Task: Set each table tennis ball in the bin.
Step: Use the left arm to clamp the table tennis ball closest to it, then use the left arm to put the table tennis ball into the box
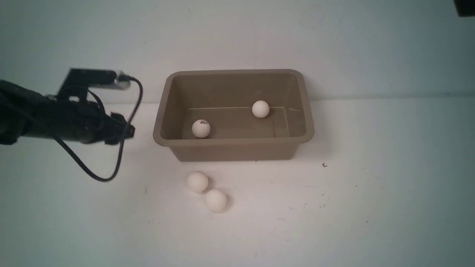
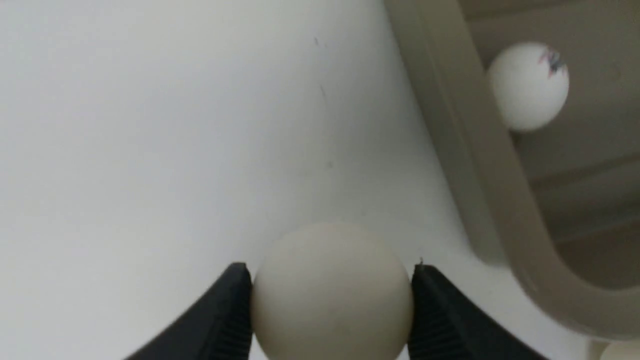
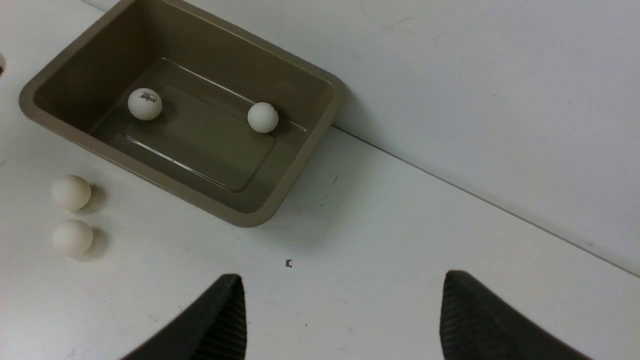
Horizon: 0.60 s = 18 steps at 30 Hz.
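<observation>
**White ball [image 2: 332,300] pinched beside the taupe bin [image 1: 233,150]**

Your left gripper [image 2: 331,280] is pinching that matte, round ball between ribbed black fingers [image 2: 225,320], just left of the bin's flared rim. The bin is showing smooth plastic walls and rounded corners. Inside it, a marked ball [image 1: 201,128] and a plain ball [image 1: 260,109] are resting apart. Two loose balls [image 1: 197,181] [image 1: 215,200] are sitting on the white table [image 1: 371,204] in front, nearly touching. Your right gripper [image 3: 342,305] is hanging spread wide.
</observation>
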Motion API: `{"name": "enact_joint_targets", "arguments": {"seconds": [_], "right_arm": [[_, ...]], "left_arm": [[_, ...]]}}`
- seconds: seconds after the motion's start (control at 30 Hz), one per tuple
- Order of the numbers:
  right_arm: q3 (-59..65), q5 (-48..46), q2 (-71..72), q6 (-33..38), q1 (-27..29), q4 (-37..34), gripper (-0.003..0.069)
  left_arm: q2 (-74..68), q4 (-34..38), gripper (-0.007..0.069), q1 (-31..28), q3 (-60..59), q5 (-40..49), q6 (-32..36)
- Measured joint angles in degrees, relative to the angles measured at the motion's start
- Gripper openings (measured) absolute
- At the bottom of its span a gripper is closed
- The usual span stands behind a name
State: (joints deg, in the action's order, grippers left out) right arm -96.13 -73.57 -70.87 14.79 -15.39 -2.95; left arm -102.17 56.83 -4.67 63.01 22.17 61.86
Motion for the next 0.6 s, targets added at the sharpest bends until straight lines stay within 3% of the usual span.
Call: {"name": "enact_joint_targets", "arguments": {"seconds": [0.3,0.43,0.6], "right_arm": [[0.0,0.0,0.0,0.0,0.0,0.1,0.0474],[0.0,0.0,0.0,0.0,0.0,0.0,0.0474],[0.0,0.0,0.0,0.0,0.0,-0.3,0.0474]], "left_arm": [[3.3,-0.2,0.0353,7.4,3.9,1.9,2.3],[-0.1,-0.2,0.0353,12.6,9.8,1.4,2.9],[-5.2,-0.1,0.0372,14.8,14.0,1.3,3.8]]}}
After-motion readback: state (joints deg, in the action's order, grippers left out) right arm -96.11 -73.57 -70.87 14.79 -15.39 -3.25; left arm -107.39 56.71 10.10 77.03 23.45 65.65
